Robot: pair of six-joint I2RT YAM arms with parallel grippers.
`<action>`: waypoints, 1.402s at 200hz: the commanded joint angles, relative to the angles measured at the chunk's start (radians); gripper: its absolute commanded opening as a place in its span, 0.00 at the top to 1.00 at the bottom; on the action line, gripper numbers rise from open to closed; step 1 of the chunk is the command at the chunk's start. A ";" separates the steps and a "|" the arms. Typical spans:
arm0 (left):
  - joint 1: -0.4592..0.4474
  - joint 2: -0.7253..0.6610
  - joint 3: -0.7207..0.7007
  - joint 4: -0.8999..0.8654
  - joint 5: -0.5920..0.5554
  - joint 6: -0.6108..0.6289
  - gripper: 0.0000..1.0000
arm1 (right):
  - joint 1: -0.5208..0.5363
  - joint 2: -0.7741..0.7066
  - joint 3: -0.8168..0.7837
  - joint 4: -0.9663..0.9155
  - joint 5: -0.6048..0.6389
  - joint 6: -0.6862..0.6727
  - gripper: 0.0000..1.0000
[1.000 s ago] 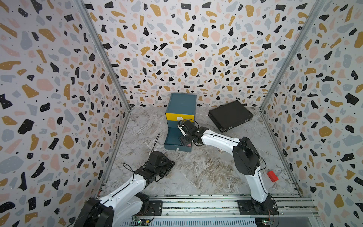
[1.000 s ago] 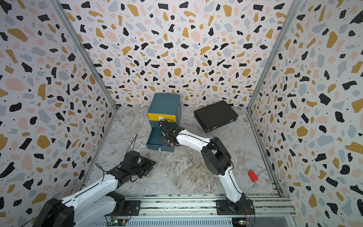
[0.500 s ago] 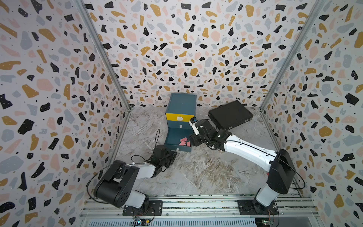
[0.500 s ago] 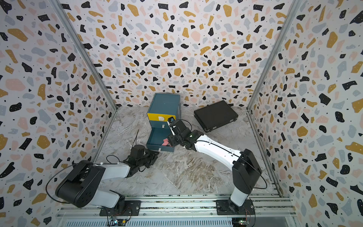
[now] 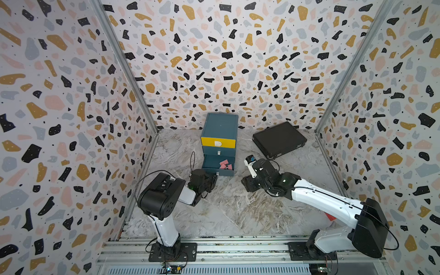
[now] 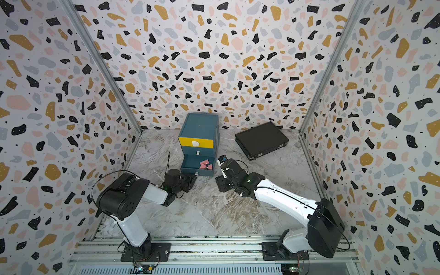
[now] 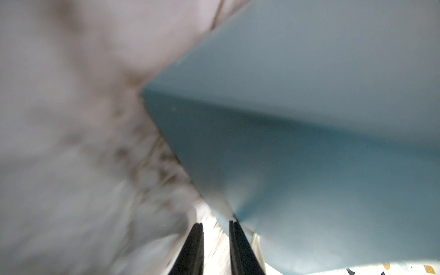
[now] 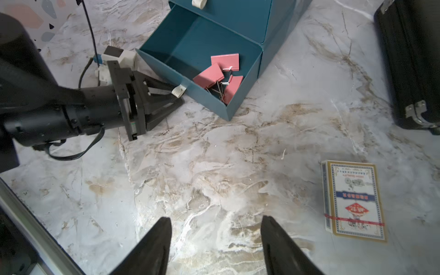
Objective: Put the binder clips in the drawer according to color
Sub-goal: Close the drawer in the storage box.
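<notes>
The drawer (image 5: 219,128) (image 6: 198,126) stands at the back in both top views, its bottom tray (image 8: 202,40) pulled out. Three pink binder clips (image 8: 214,73) (image 5: 225,164) lie in that tray's right corner. My left gripper (image 8: 177,91) (image 5: 214,178) lies low at the tray's front, its fingertips at the white pull tab (image 8: 179,90). In the blurred left wrist view its fingers (image 7: 197,245) stand a narrow gap apart with floor between them, beside the teal tray wall (image 7: 309,166). My right gripper (image 8: 215,221) (image 5: 247,184) hovers open and empty over the floor, right of the tray.
A flat black case (image 5: 279,139) (image 8: 409,59) lies at the back right. A printed card box (image 8: 352,200) rests on the marble floor close to my right gripper. A bit of a red block (image 5: 331,216) shows behind the right arm. Patterned walls enclose three sides.
My right gripper has pulled out of the bottom tray and back to the right, leaving a pink clip inside. My left gripper has moved forward and slightly down to the tray's front and its fingers have narrowed.
</notes>
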 commanded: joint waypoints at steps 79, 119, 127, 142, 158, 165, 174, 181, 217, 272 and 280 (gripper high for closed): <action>0.033 0.161 0.271 -0.023 -0.001 -0.011 0.73 | -0.004 -0.142 -0.119 -0.069 -0.021 0.086 0.36; 0.041 0.200 0.314 -0.024 0.008 -0.019 0.72 | -0.004 -0.164 -0.119 -0.093 -0.012 0.086 0.36; 0.041 0.204 0.323 -0.028 0.011 -0.019 0.72 | -0.005 -0.164 -0.119 -0.094 -0.009 0.085 0.36; 0.042 0.209 0.339 -0.035 0.013 -0.018 0.71 | -0.008 -0.163 -0.121 -0.099 -0.009 0.087 0.36; 0.043 0.209 0.349 -0.047 0.014 -0.014 0.70 | -0.010 -0.166 -0.121 -0.103 -0.010 0.089 0.35; 0.043 0.208 0.352 -0.051 0.016 -0.011 0.69 | -0.011 -0.169 -0.121 -0.103 -0.010 0.089 0.35; 0.043 0.209 0.354 -0.052 0.019 -0.009 0.69 | -0.013 -0.171 -0.121 -0.106 -0.010 0.089 0.35; 0.043 0.210 0.355 -0.053 0.020 -0.009 0.68 | -0.014 -0.173 -0.121 -0.110 -0.009 0.089 0.35; 0.043 0.198 0.337 -0.055 0.022 -0.017 0.64 | -0.040 -0.186 -0.126 -0.129 0.000 0.092 0.34; 0.039 -0.076 0.110 -0.079 -0.044 0.050 0.45 | -0.198 -0.239 -0.109 -0.210 0.100 0.105 0.02; 0.038 -0.172 0.082 -0.159 -0.064 0.102 0.09 | -0.200 -0.262 -0.096 -0.230 0.156 0.092 0.00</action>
